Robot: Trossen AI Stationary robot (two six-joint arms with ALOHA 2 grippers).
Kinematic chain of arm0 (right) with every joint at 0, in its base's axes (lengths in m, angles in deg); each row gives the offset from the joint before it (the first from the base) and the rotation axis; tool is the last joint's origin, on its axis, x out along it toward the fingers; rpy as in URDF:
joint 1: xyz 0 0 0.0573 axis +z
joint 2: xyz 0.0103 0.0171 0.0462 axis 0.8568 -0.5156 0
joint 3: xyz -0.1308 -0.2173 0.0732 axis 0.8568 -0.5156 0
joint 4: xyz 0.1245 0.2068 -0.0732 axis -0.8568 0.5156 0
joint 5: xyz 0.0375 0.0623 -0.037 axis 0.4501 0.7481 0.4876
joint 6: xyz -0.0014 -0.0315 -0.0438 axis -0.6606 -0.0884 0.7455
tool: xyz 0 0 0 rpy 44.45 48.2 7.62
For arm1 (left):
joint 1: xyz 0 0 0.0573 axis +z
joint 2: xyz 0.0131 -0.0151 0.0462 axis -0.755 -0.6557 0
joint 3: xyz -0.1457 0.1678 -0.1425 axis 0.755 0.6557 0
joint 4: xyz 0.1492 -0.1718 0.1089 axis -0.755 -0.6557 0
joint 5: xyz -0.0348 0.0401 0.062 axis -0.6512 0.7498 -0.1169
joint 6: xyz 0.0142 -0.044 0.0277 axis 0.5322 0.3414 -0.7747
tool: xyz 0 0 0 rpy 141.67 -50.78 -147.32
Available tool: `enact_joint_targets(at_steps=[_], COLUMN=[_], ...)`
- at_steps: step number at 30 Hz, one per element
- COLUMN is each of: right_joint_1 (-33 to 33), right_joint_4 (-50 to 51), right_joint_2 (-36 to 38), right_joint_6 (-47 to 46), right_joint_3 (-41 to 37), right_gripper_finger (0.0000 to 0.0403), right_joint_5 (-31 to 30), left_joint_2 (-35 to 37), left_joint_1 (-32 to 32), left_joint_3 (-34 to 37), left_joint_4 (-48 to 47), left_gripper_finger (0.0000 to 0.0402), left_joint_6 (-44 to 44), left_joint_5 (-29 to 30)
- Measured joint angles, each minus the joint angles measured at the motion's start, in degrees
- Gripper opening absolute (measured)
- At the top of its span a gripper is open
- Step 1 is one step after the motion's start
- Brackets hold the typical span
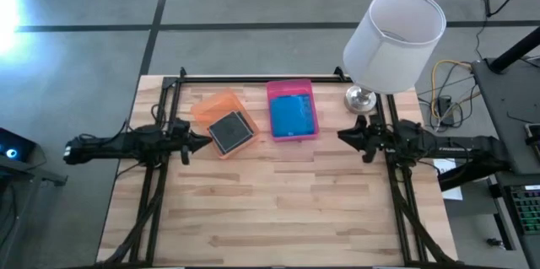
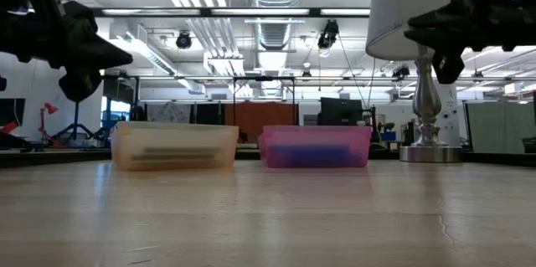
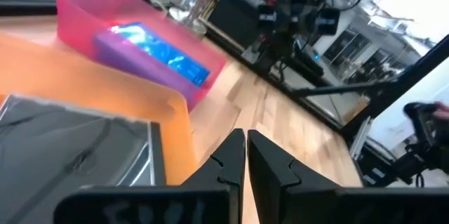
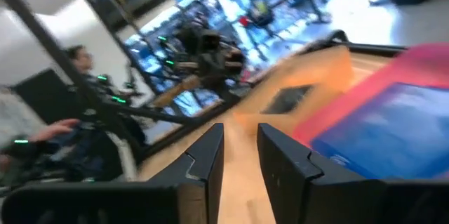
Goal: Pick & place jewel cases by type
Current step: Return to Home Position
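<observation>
Dark grey jewel cases (image 1: 230, 131) lie stacked in the orange tray (image 1: 221, 107); they also show in the left wrist view (image 3: 77, 154). Blue jewel cases (image 1: 293, 117) lie in the pink tray (image 1: 292, 92), and also appear in both wrist views (image 3: 158, 52) (image 4: 393, 129). My left gripper (image 1: 205, 141) hovers shut, above the table just left of the orange tray, holding nothing (image 3: 246, 143). My right gripper (image 1: 343, 137) hovers right of the pink tray, its fingers slightly apart and empty (image 4: 240, 140).
A white-shaded lamp (image 1: 392, 41) with a metal base (image 1: 360, 98) stands at the table's far right corner. Both trays (image 2: 174, 146) (image 2: 316, 146) sit side by side in the far middle. Bare wood (image 1: 278, 201) spreads across the near half. A person (image 4: 42, 129) shows beyond the table.
</observation>
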Motion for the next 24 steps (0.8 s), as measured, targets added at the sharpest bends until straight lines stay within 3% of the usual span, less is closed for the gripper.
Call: enact_joint_targets(at_steps=[13,24], right_joint_1=[2.3,8.9], right_joint_4=[1.9,1.1], right_joint_2=[15.0,15.1], right_joint_6=[-0.1,-0.2], right_joint_3=[-3.3,-3.3], right_gripper_finger=[0.0071,0.0079], right_joint_5=[0.1,0.2], left_joint_2=[4.0,3.2], left_joint_1=[0.1,0.1], left_joint_3=[1.9,2.3], left_joint_4=[4.9,6.5], left_gripper_finger=[0.0000,0.0000], left_joint_6=[0.0,0.0], left_joint_5=[0.3,0.3])
